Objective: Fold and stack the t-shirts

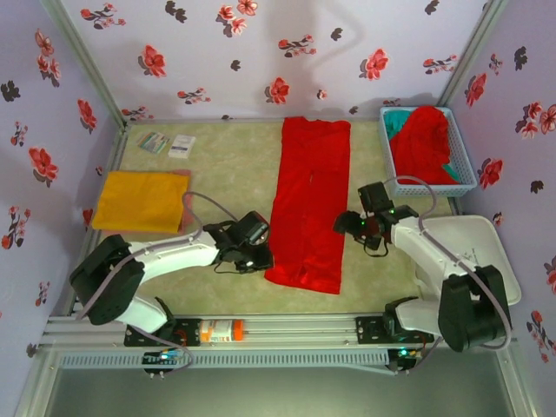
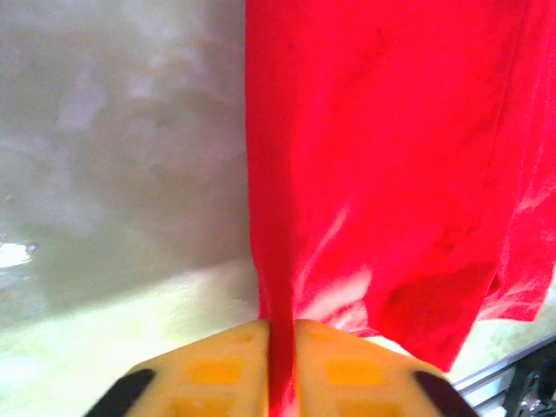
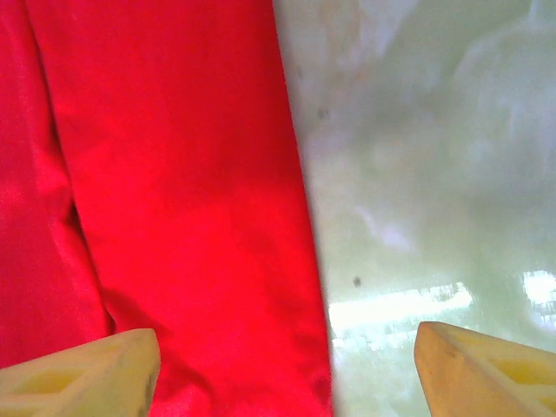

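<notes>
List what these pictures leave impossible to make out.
- Teal shirt, top view: mostly buried under the red heap in the basket, so its shape is hidden.
- Red heap, top view: crumpled; whether it is one shirt or several cannot be told.
- Cards, top view: too small to read.
- Flat red shirt, wrist views: cut off by the frame edges.

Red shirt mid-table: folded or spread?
Half-folded: the red shirt lies as a long narrow strip, no sleeves sticking out, not yet folded short.

Blue basket (image 1: 430, 188) sits far right, cards (image 1: 182, 146) far left.
</notes>
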You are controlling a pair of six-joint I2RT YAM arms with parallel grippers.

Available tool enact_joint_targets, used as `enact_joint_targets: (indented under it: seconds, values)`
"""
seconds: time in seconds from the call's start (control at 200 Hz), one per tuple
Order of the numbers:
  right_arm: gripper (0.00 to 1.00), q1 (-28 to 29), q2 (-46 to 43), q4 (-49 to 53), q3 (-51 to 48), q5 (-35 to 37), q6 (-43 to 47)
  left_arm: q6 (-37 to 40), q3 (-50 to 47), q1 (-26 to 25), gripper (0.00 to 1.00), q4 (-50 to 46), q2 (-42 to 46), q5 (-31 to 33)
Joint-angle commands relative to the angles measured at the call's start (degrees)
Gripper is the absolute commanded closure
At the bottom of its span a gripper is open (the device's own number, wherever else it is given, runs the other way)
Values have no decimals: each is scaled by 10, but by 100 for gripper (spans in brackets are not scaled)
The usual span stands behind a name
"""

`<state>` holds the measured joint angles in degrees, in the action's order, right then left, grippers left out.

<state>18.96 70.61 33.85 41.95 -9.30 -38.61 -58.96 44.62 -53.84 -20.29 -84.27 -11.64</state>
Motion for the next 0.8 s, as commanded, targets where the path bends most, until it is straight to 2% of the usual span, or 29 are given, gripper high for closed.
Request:
enact_joint_targets:
  seconds: [0.0,0.04,0.28,0.4,0.535,0.695,0.795]
  values:
    - [23,24,-30,52,-27,-4,-24,-3,-28,-1,73,-21,22,-7]
    - [23,34,-42,66,-36,5,-33,-1,-34,-1,66,-25,28,-7]
    - [28,107,-133,79,-118,16,-133,38,-44,0,40,-44,43,-6]
    - [34,138,-164,82,-148,14,-170,45,-34,0,34,-43,34,-7]
    - [40,187,-189,57,-186,4,-222,48,-20,0,38,-23,16,-7]
    - [44,229,-190,-16,-218,3,-269,51,-6,6,52,6,-13,-12]
    - [46,249,-173,-35,-209,17,-276,54,9,6,56,19,-32,-18]
